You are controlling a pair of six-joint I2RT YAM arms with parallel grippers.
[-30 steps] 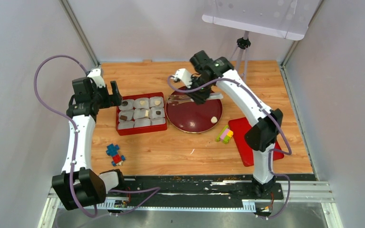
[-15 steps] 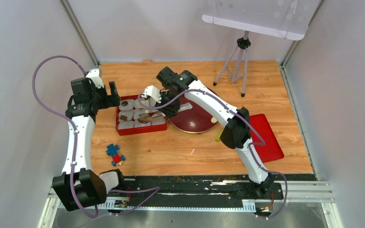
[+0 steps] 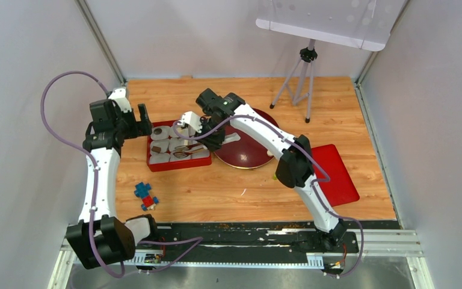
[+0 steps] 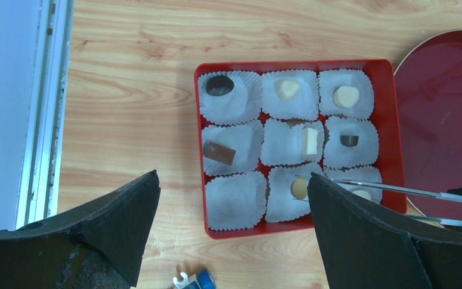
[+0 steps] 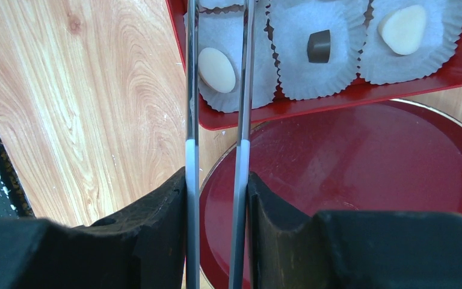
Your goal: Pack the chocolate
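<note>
The red tray holds white paper cups with chocolates: a dark oval, cream hearts, a brown bar, and a tan round one in the bottom-middle cup. My right gripper is shut on metal tongs. The tong tips straddle the tan round chocolate; I cannot tell whether they pinch it. In the right wrist view a cream oval lies between the tong arms. My left gripper is open and empty, above the tray's left side.
A dark red plate lies right of the tray, under my right arm. A red board lies further right. Toy blocks sit near the front left. A tripod stands at the back. The bottom-left cup is empty.
My right arm swung left from the plate to over the tray, carrying the tongs, and is still moving over the bottom row. The left arm has not moved.
</note>
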